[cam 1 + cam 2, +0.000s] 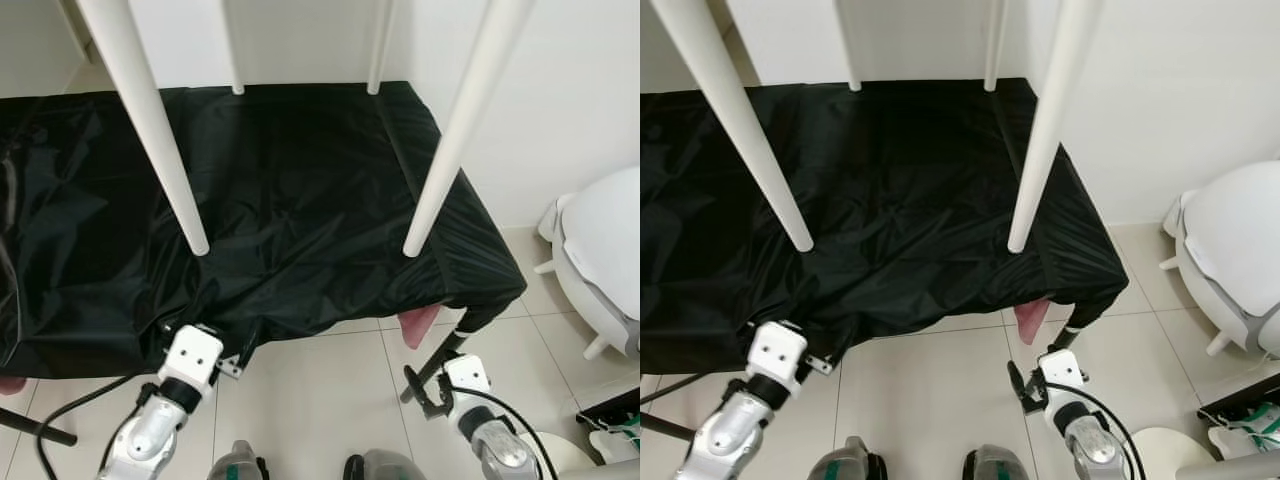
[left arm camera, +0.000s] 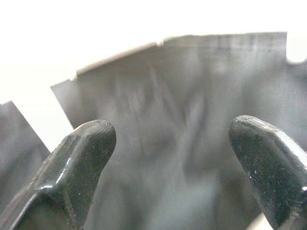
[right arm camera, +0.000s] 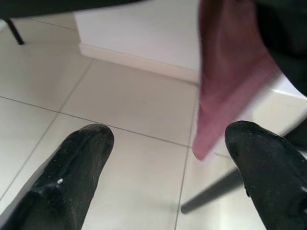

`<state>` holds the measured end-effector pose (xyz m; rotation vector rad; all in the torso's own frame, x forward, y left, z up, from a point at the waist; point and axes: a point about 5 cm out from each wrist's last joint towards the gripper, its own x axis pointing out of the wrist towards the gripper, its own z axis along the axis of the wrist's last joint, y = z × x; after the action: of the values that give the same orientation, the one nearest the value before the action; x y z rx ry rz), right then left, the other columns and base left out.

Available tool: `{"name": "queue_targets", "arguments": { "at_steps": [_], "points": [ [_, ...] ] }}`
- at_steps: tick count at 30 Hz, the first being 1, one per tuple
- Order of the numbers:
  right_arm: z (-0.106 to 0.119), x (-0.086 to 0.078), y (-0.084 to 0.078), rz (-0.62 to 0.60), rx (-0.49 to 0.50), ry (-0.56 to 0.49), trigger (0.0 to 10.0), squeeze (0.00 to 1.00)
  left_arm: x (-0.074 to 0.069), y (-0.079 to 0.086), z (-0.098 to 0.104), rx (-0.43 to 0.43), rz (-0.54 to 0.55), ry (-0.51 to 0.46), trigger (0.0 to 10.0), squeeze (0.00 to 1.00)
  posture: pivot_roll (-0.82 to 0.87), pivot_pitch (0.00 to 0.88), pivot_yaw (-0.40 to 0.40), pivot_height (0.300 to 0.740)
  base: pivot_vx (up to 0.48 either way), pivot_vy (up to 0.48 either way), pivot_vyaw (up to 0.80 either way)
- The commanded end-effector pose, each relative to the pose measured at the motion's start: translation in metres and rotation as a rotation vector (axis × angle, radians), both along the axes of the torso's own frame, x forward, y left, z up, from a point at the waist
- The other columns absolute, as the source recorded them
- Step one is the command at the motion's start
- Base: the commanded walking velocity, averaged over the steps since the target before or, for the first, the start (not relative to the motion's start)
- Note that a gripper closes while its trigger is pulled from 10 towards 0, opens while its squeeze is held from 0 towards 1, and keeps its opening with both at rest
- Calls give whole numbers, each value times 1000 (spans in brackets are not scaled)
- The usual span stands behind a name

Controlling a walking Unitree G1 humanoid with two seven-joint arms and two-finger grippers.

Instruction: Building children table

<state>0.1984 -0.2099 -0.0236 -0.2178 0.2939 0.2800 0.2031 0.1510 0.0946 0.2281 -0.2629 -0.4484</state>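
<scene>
The left gripper (image 2: 172, 158) is hanging with fingers spread wide and empty at the near edge of the black cloth (image 1: 280, 200), while the right gripper (image 3: 168, 163), equally wide and empty, is hovering over the tiled floor (image 1: 320, 400) beside a pink flap (image 3: 230, 72). The white table legs (image 1: 150, 120) are standing on the black cloth, pointing upward, with a white seat (image 1: 610, 250) sitting off to the right

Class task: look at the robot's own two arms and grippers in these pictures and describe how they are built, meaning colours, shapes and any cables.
Both arms are silver metal with rounded segments and a black collar at the wrist. Each ends in a white boxy block carrying the gripper. The left gripper and the right gripper each have two long, glossy black fingers with rounded tips. A black cable loops beside the left arm, and another black cable runs along the right arm.
</scene>
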Motion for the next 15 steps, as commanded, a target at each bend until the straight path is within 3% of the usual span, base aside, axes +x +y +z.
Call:
{"name": "queue_targets", "arguments": {
  "at_steps": [1, 5, 7, 8, 10, 12, 15],
  "points": [
    [-3, -2, 2, 8, -6, 15, 10000, 0, -3, 0, -1, -2, -9, 13, 10000, 0, 12, 29, 22, 740, 0, 0, 0],
    [-4, 1, 2, 20, -13, 24, 10000, 0, -14, -2, -7, 15, -43, 41, 10000, 0, 22, 25, 19, 740, 0, 0, 0],
    [-4, 4, 1, 28, -23, 32, 10000, 0, -28, 0, -22, 48, -62, 96, 10000, 0, 28, 24, 14, 740, 0, 0, 0],
    [-4, 4, 1, 28, -23, 32, 10000, 0, -28, 0, -22, 48, -62, 96, 10000, 0, 28, 24, 14, 740, 0, 0, 0],
    [-6, 6, -1, 34, -42, 55, 10000, 0, -41, 7, -41, 95, -50, 170, 10000, 0, 46, 19, -4, 740, 0, 0, 0],
    [-7, 7, -2, 36, -49, 65, 10000, 0, -45, 10, -48, 114, -43, 191, 10000, 0, 46, 19, -4, 740, 0, 0, 0],
    [-11, 6, -5, 46, -77, 108, 10000, 0, -61, 22, -75, 170, -1, 316, 10000, 0, 57, 13, -17, 740, 0, 0, 0]
  ]
}}
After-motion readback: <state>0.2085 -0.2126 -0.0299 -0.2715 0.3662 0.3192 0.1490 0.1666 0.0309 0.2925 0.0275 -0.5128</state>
